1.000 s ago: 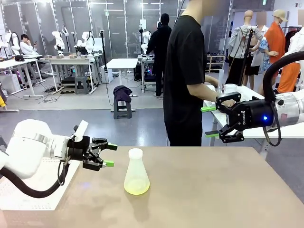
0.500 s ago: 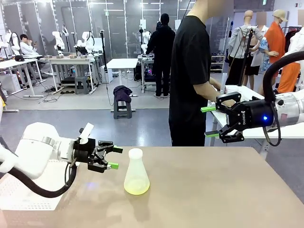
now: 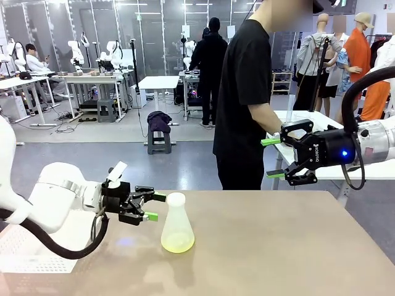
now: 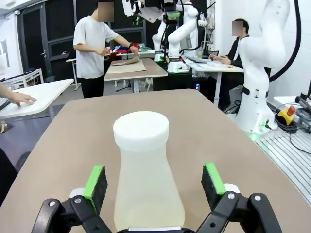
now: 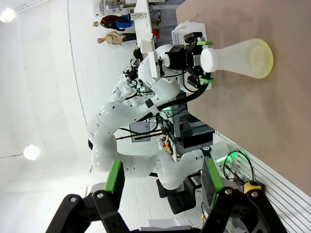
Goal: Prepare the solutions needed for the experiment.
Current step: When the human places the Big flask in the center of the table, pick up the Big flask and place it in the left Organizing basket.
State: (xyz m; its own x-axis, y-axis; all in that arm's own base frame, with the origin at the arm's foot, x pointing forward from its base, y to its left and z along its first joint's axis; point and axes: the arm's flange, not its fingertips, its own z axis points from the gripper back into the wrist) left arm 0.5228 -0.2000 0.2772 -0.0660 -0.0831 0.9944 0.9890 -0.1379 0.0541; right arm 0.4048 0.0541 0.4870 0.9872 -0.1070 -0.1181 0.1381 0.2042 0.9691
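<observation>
A translucent white conical flask (image 3: 176, 216) stands upright on the brown table (image 3: 278, 246). The solutions (image 3: 177, 245) tint its wide base pale yellow-green. My left gripper (image 3: 155, 207) is open, level with the flask's neck, its fingertips just left of it. In the left wrist view the flask (image 4: 142, 141) rises between the green pads (image 4: 95, 180) of the left gripper (image 4: 154, 179), with a gap on each side. My right gripper (image 3: 272, 158) hangs open and empty above the table's far right edge. The right wrist view, over the right gripper (image 5: 162, 179), shows the flask (image 5: 238, 58) sideways.
A person in a black T-shirt (image 3: 244, 98) stands at the far edge, turned toward a white side table (image 3: 321, 117) behind my right gripper. A white perforated basket stands at the near left under my left arm.
My left gripper has moved right and slightly down, from well left of the flask to right beside its neck. The right arm has held still. The person has shifted a little.
</observation>
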